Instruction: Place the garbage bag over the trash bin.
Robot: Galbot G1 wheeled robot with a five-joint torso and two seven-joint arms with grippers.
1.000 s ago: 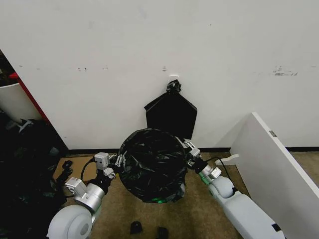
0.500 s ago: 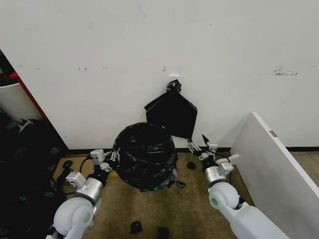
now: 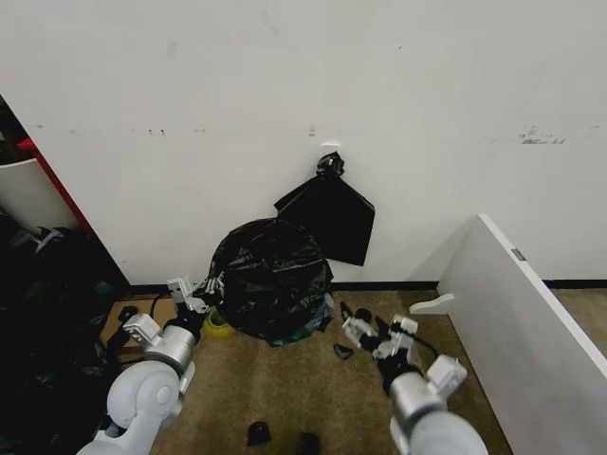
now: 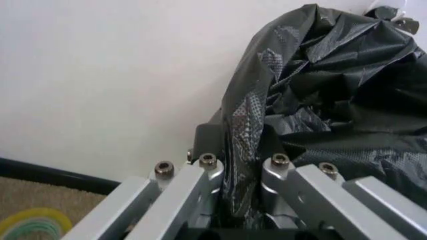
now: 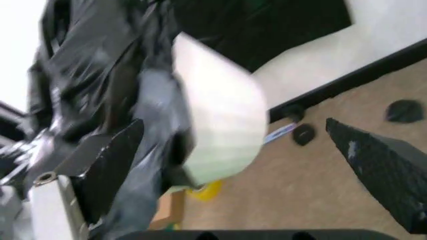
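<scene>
Looking at where things stand, I'd say the job is mostly there but not finished: the garbage bag (image 3: 270, 278) is draped over the trash bin (image 5: 220, 130) against the wall, covering its top and most of its side, though in my right wrist view a good stretch of white wall going pale green at the base is bare, so the plastic isn't pulled down evenly all round. My left pincer (image 3: 193, 300) is low at the left side of the bin and is clamped shut on a fold of the bag's edge; the left wrist view shows the crinkly black film pinched right between the two metal fingers (image 4: 200, 175). My right pincer (image 3: 372, 332) is out over the floor, spread wide with nothing in it, apart from the bag and bin, which lie ahead of it and toward my left. What's left, as I judge it, is getting the rim seated properly and letting go on the left. That flat black bundle (image 3: 327, 216) hanging on the wall just behind isn't part of this.
</scene>
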